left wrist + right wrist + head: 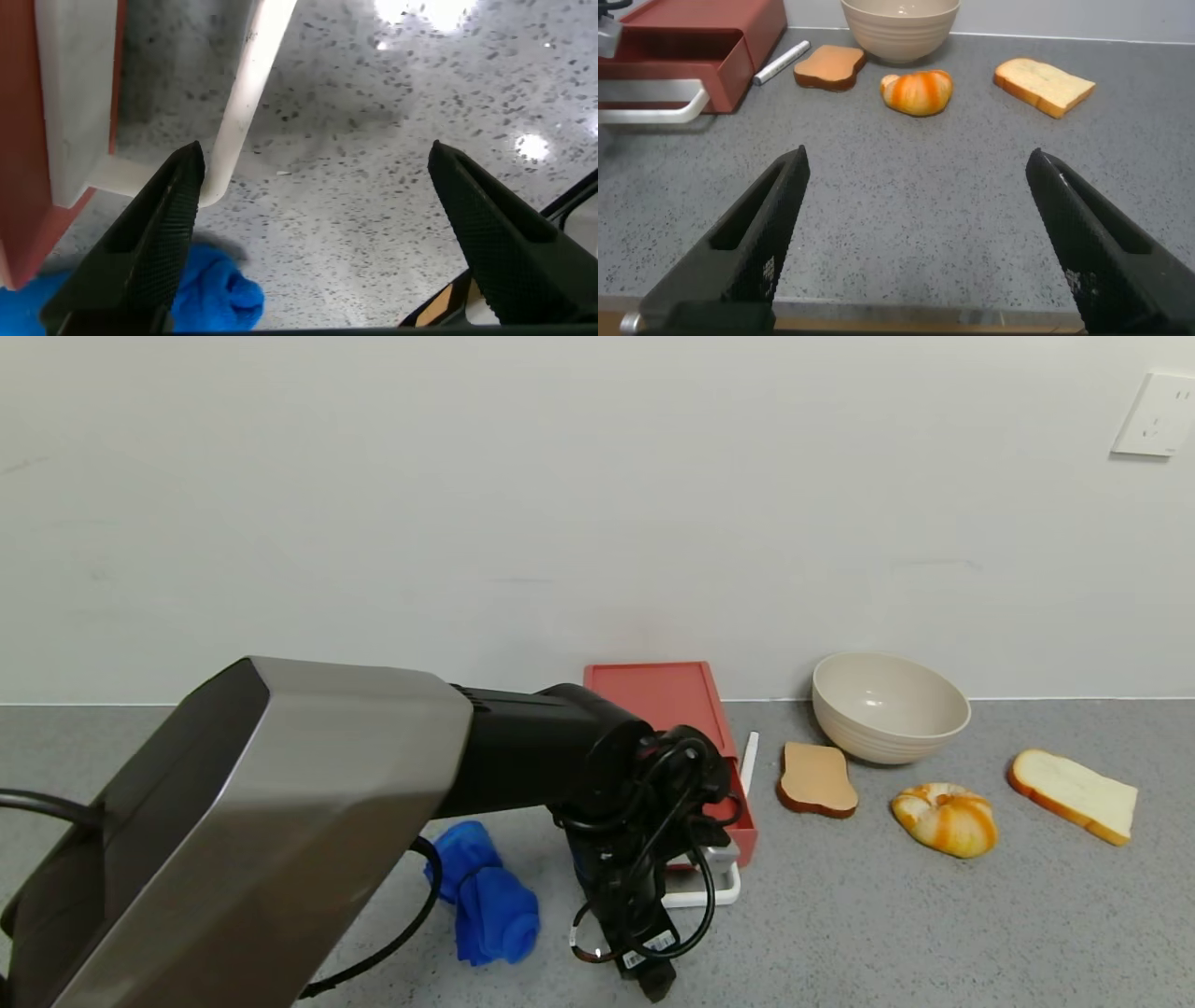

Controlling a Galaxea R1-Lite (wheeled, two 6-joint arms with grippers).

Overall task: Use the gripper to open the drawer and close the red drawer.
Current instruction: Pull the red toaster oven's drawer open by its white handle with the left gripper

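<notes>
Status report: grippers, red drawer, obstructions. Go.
Left gripper open, at the white handle. Right gripper open, idle over the counter. Drawer tray pulled partly out. Blue cloth beside the drawer.

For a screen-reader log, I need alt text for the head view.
The left pincer hangs over the white handle of the red drawer on a grey counter. A bowl, bread pieces and a blue cloth lie nearby.

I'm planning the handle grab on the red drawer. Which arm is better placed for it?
Left. The left gripper hangs open right at the drawer's white handle, one finger nearly touching it. The right gripper, also open, sits farther back, seeing the drawer only from a distance.
</notes>
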